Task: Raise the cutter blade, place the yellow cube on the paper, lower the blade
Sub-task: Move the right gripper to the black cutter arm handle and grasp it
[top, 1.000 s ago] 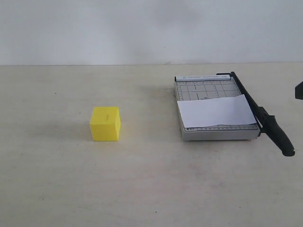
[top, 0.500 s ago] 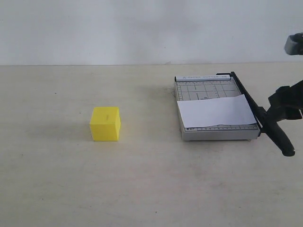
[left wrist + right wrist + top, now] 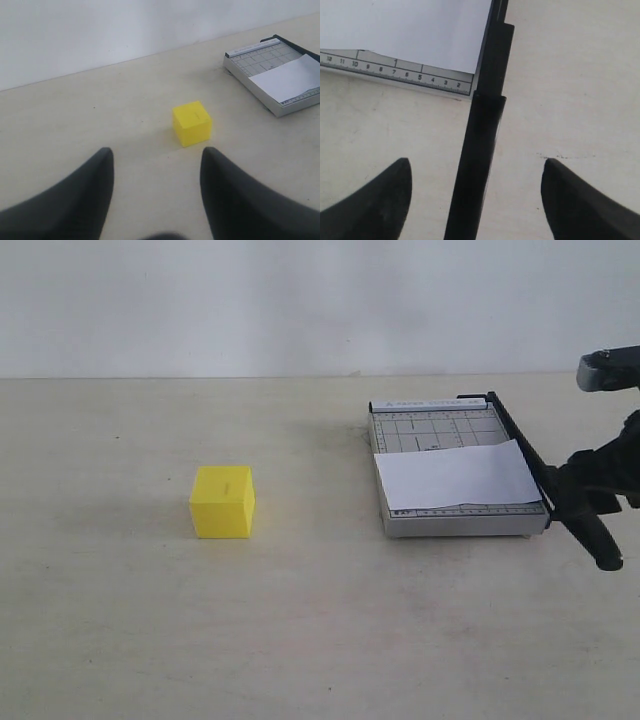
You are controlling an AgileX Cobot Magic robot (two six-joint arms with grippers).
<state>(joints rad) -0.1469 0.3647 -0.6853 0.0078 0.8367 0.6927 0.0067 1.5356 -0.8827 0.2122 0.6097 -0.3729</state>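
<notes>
Cutter blade [image 3: 520,443] is down right now, lying flat along the right edge of the little grey trimmer [image 3: 435,428], with its fat black handle end sticking out past the front of the base over the worktop [image 3: 320,630]. So the raising step isn't done yet.

The right hand [image 3: 582,495] is sitting right over that handle. From the right wrist view the hand [image 3: 475,165] is spread pretty much all the way, one finger on each side of the handle [image 3: 479,150], with plenty of bare worktop showing between each finger and the handle. So it's straddling the handle, not gripping it, and has hold of nothing.

The white paper [image 3: 455,476] lies on the trimmer, covering the nearer part of the base; the gridded far part is bare. One side of the sheet runs right up against the blade.

The yellow cube [image 3: 223,502] sits on the worktop well off to the left of the trimmer, nowhere near the paper.

The left hand [image 3: 156,155] doesn't show in the exterior view, but its own camera shows the fingers parted about halfway with nothing between them. The cube [image 3: 192,123] is out ahead of the fingertips, not touching them, and the trimmer [image 3: 252,62] is further off to the side.
</notes>
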